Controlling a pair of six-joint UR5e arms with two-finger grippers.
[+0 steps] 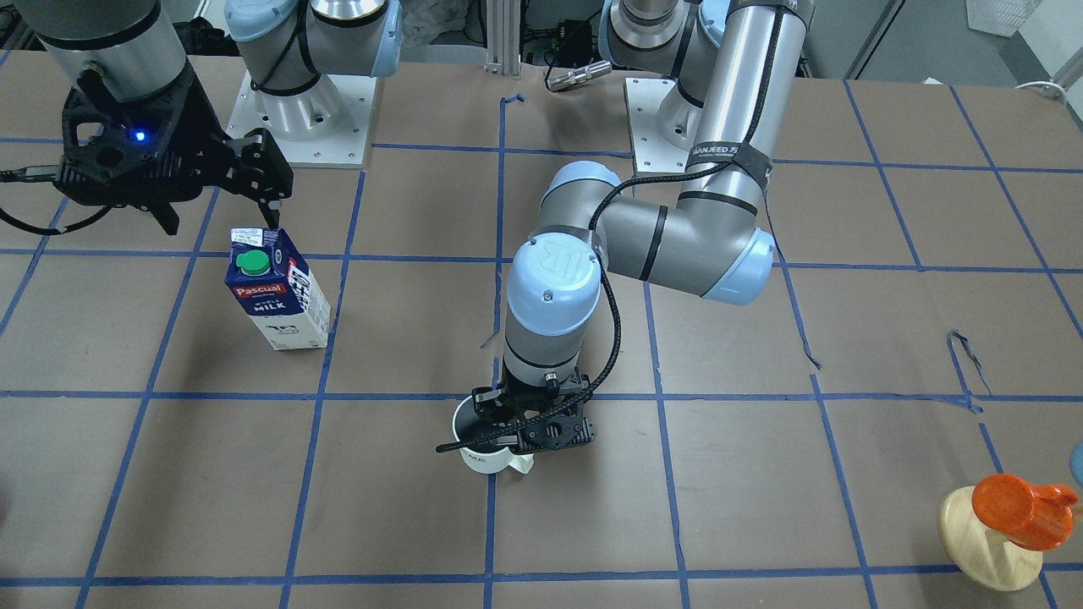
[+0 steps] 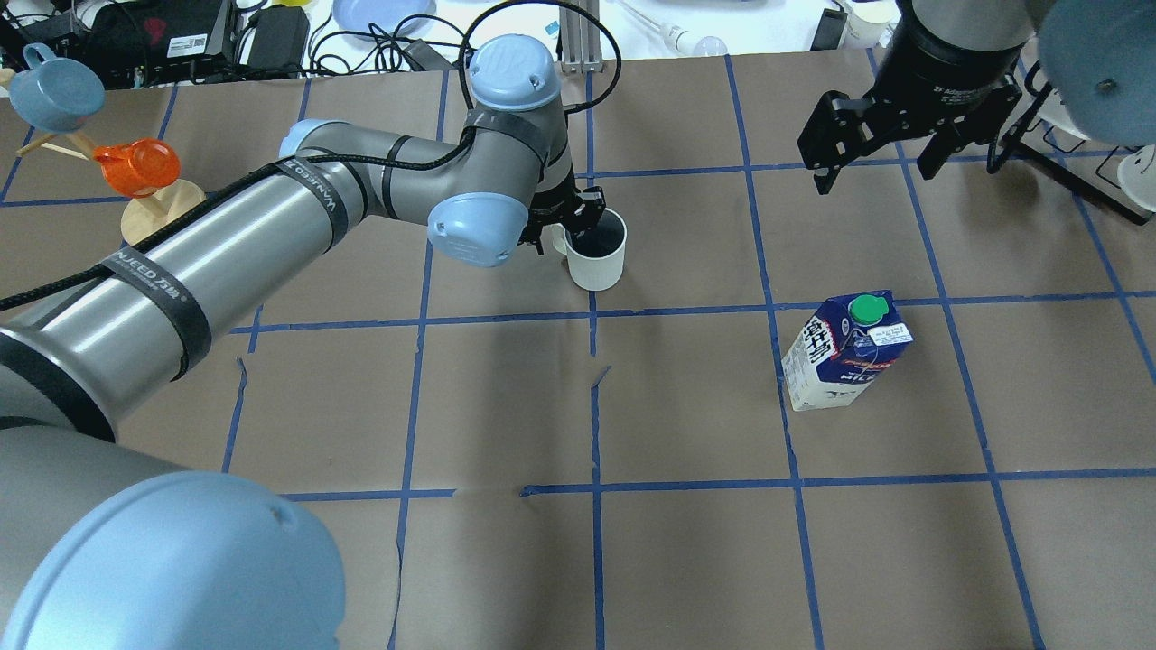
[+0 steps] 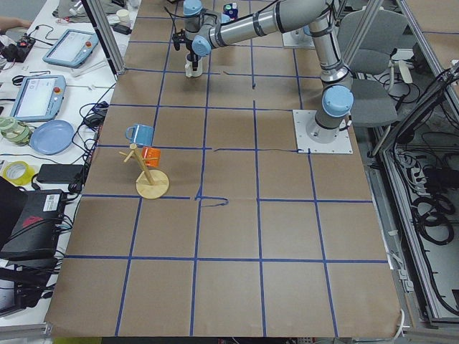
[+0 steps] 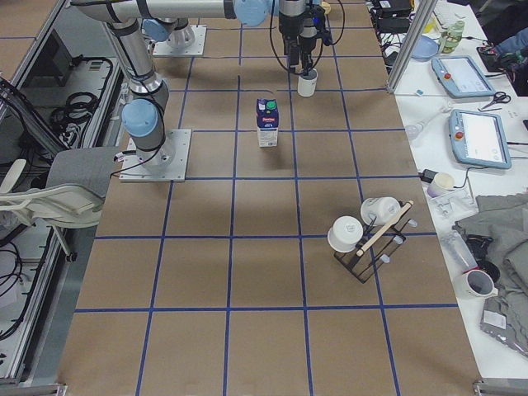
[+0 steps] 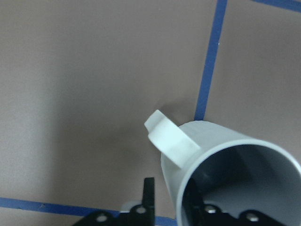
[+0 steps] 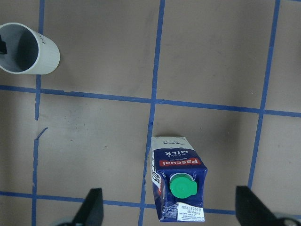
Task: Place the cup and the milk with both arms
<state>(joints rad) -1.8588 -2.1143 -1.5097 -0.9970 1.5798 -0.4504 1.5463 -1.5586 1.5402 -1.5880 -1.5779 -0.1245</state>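
Milk (image 6: 175,162), labelled "Pascual" and "MILK", stands below the right gripper's (image 2: 874,173) spread fingers. The left gripper's (image 2: 569,232) parted fingers straddle the cup's (image 2: 596,264) rim.

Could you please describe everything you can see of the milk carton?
The milk carton is a dark blue and white gable-top cardboard box with a round green screw cap, a red Pascual label and MILK lettering. It stands upright, cap on, on the table; nothing else touches it; the open right claw hangs above.

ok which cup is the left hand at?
The white cup, upright on the table; the left hand straddles its rim. The orange cup and blue cup hang on the wooden stand.
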